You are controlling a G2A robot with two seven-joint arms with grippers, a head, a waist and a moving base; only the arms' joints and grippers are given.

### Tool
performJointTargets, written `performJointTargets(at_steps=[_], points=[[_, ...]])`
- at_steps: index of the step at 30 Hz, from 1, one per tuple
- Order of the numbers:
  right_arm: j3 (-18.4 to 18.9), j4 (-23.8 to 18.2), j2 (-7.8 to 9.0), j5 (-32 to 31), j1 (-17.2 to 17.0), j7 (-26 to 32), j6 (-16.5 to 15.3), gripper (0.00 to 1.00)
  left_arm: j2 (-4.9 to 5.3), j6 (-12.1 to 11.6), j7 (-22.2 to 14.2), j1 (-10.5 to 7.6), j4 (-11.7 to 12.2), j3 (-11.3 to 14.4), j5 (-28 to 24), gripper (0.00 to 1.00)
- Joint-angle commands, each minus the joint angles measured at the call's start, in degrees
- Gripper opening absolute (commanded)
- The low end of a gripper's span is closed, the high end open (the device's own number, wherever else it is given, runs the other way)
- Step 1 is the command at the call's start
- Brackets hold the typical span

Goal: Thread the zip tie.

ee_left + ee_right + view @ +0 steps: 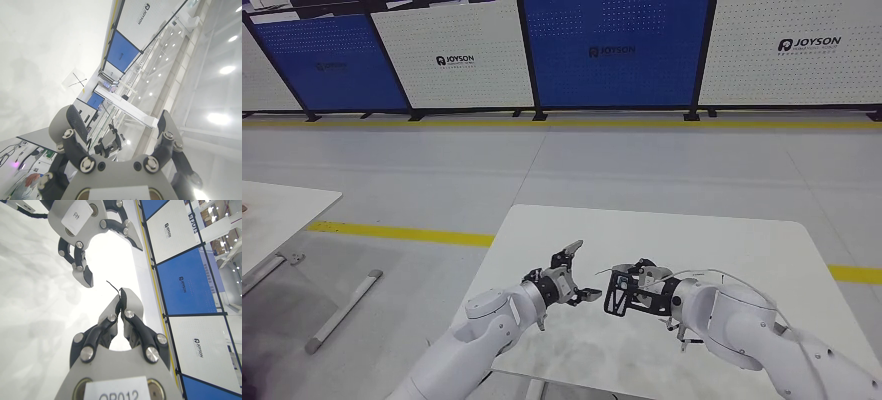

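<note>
A thin black zip tie (112, 286) is pinched between the fingers of my right gripper (120, 293), and its curved tip pokes out past the fingertips. My right gripper (610, 293) hovers over the white table (692, 235), shut on the tie. Facing it a short way off is my left gripper (115, 266), open wide with nothing between its fingers (87, 276). In the left wrist view the right gripper (113, 140) shows between my open left gripper (121, 121) fingers, with the tie's black strand (106, 111) rising from it. In the top view, my left gripper (587, 270) almost meets the right one.
The table's near edge runs just under both arms, and its surface is bare toward the far side. Another white table (282, 215) stands at the left. Two thin black strands (78, 81) lie crossed on a pale sheet far off in the left wrist view.
</note>
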Motion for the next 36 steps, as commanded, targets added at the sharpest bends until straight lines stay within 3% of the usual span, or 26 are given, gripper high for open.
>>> performJointTargets(at_steps=[1, 10, 16, 18, 21, 27, 36], points=[[0.0, 0.0, 0.0, 0.0, 0.0, 0.0, 0.0, 0.0, -0.27, -0.01, 1.05, -0.79, 0.21, 1.11, 0.18, 1.0], [0.0, 0.0, 0.0, 0.0, 0.0, 0.0, 0.0, 0.0, -0.49, -0.41, 2.11, -1.35, 0.28, 1.87, 1.18, 1.0], [0.0, 0.0, 0.0, 0.0, 0.0, 0.0, 0.0, 0.0, -0.6, -0.01, -0.74, -1.75, 0.75, 4.21, 2.99, 1.0], [0.0, 0.0, 0.0, 0.0, 0.0, 0.0, 0.0, 0.0, -0.62, -0.01, -1.05, -2.21, 1.26, 4.73, 2.24, 0.49], [0.0, 0.0, 0.0, 0.0, 0.0, 0.0, 0.0, 0.0, -0.64, -0.01, -0.66, -3.06, 1.9, 5.31, 0.68, 0.36], [0.0, 0.0, 0.0, 0.0, 0.0, 0.0, 0.0, 0.0, -0.36, -0.01, -0.46, -3.89, 2.5, 5.55, -0.79, 0.22], [0.0, 0.0, 0.0, 0.0, 0.0, 0.0, 0.0, 0.0, 0.24, -0.01, -0.96, -3.41, 1.71, 5.03, -1.01, 0.12]])
